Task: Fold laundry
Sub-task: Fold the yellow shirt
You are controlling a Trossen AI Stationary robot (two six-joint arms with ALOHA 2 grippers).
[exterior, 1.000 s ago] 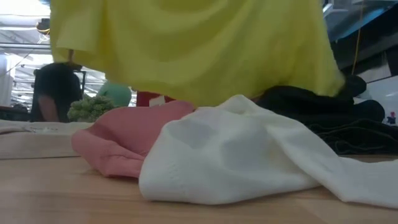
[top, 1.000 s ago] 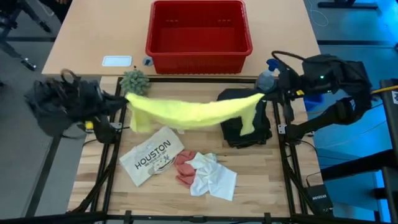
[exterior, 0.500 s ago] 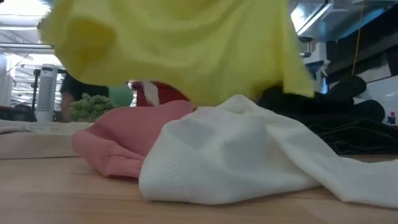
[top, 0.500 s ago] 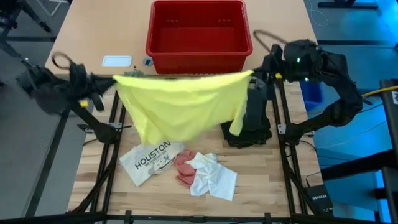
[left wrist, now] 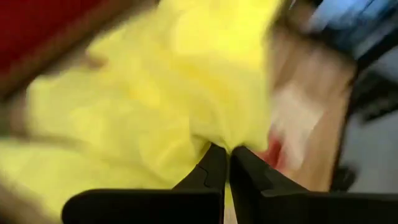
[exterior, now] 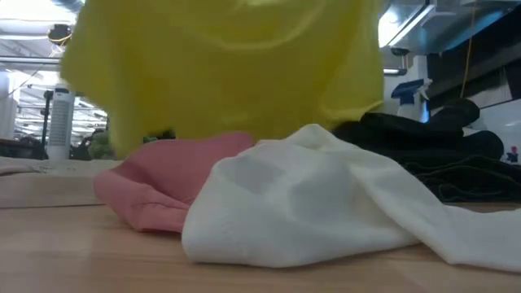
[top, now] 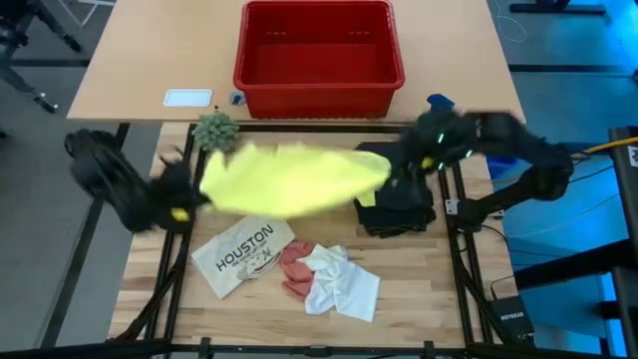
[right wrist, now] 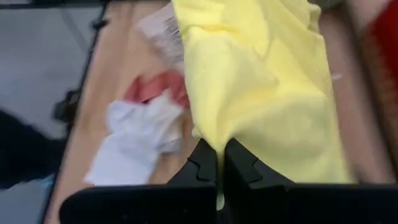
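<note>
Wooden desk, red basket at 12 o'clock. Left tool and right tool each pinch closed on the yellow T-shirt, stretched mid-desk. Step: spreading. Next: lay it flat, probably clear of the black trousers at 3 o'clock.

The T-shirt stretches across the middle of the table, one end pinched in my left gripper on the left, the other in my right gripper on the right. Behind it sits the basket, with the plant at its left front corner. Under my right gripper lie the trousers. In front of the shirt, the HOUSTON item lies left, the pink cloth beside it, the white cloth partly over that.
</note>
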